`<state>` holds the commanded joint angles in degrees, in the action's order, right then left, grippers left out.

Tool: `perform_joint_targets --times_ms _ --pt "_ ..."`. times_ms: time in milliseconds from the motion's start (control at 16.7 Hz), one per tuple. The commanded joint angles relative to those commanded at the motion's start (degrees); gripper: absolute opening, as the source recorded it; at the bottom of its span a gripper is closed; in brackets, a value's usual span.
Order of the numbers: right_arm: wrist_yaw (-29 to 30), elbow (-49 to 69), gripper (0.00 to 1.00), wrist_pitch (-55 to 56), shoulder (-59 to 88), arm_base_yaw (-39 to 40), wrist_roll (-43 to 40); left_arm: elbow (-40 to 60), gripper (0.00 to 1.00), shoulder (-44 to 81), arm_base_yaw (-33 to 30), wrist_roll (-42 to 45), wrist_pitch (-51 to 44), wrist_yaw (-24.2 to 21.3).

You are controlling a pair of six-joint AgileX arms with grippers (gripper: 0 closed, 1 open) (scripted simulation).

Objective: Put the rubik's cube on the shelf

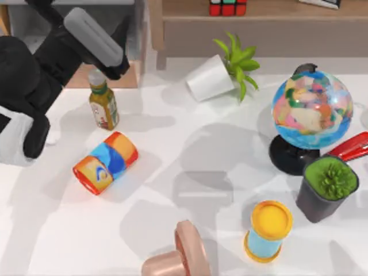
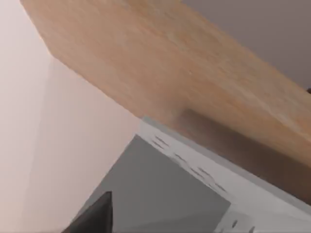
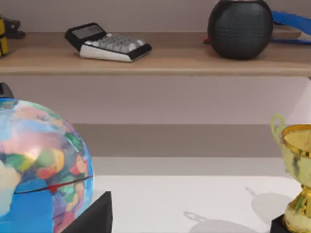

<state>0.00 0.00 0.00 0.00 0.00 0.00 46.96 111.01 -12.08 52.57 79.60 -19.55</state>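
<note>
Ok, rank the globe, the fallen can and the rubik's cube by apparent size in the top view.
1. Globe
2. Can
3. Rubik's cube, on the shelf; the frame edge cuts it off, and it sits higher, but it looks clearly smallest.

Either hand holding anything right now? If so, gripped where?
Nothing looks held. The rubik's cube sits on the shelf; the left arm is off at the table's far left, away from it.
</note>
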Motion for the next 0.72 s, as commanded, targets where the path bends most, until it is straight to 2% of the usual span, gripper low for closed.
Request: perform_joint_targets --times_ms 360,540,720 --pt "0.0 0.0 1.0 0.0 0.0 0.0 0.0 -19.1 1.0 -1.3 23.9 18.3 4.6 -15.8" --pt "0.0 0.0 1.0 0.0 0.0 0.0 0.0 -24.1 1.0 0.2 35.6 26.5 6.0 -20.8" --pt "0.0 0.0 1.0 0.0 0.0 0.0 0.0 -24.7 1.0 1.8 45.4 33.2 7.4 -23.3"
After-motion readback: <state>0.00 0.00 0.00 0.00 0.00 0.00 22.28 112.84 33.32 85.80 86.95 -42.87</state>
